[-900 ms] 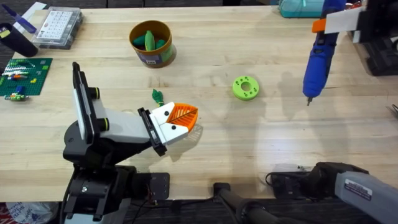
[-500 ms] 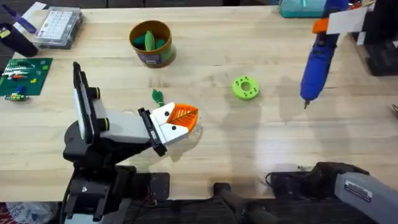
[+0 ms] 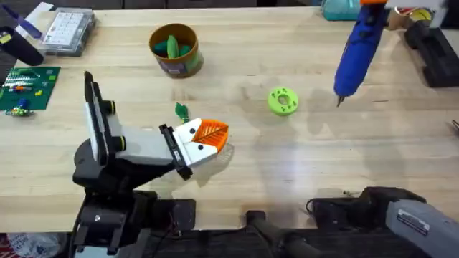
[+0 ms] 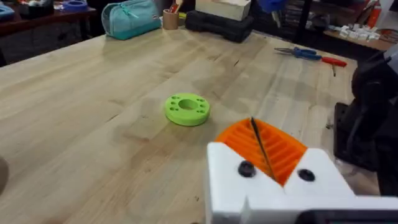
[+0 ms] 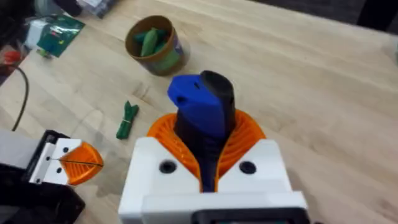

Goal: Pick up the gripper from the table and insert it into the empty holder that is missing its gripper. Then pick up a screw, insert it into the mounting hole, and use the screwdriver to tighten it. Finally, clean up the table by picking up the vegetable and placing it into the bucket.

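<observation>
My right gripper [image 5: 208,146] is shut on the blue screwdriver [image 3: 356,46], which hangs tilted over the far right of the table, bit tip down. My white left arm on its black base stands at the front left. The orange ribbed gripper [image 3: 210,132] sits at its tip, also seen as the gripper [image 5: 81,163] in the right wrist view. In the left wrist view my left gripper [image 4: 261,140] has its two orange pads pressed together along a thin line, nothing between. The small dark-green vegetable [image 3: 181,110] lies on the table just beyond my left arm's tip. The bucket [image 3: 174,49] stands farther back with green pieces inside.
A lime-green disc [image 3: 282,100] with holes lies mid-table, left of the screwdriver's tip. A clear compartment box [image 3: 66,30] and a green board [image 3: 27,87] are at the far left. A teal pouch [image 3: 343,8] and a black case [image 3: 434,57] are at the back right.
The screwdriver has moved left and farther back with the right gripper, its tip shifting toward the lime disc. My left arm, vegetable and bucket have stayed put.
</observation>
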You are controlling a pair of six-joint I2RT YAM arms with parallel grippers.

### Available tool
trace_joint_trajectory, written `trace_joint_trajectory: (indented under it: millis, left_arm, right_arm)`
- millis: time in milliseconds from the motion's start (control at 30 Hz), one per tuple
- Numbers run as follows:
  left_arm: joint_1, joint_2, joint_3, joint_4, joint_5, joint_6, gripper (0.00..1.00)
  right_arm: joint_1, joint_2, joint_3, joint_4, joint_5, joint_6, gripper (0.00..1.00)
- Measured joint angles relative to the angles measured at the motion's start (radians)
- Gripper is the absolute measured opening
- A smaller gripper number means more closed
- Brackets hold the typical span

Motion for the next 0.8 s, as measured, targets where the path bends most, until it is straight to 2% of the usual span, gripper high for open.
trace_joint_trajectory:
  millis: [267, 300, 333, 800]
  left_arm:
    - [0.0, 0.0, 0.0, 0.0, 0.0, 0.0, 0.009]
    - [0.0, 0.0, 0.0, 0.0, 0.0, 0.0, 0.009]
    - [0.0, 0.0, 0.0, 0.0, 0.0, 0.0, 0.009]
    - [0.0, 0.0, 0.0, 0.0, 0.0, 0.0, 0.009]
  right_arm:
    - [0.101, -0.055, 0.136, 0.004, -0.02, 0.0, 0.077]
    - [0.157, -0.072, 0.175, 0.003, -0.028, 0.0, 0.077]
    - [0.176, -0.074, 0.184, 0.005, -0.03, 0.001, 0.077]
    - [0.403, -0.073, 0.2, 0.188, -0.033, 0.104, 0.077]
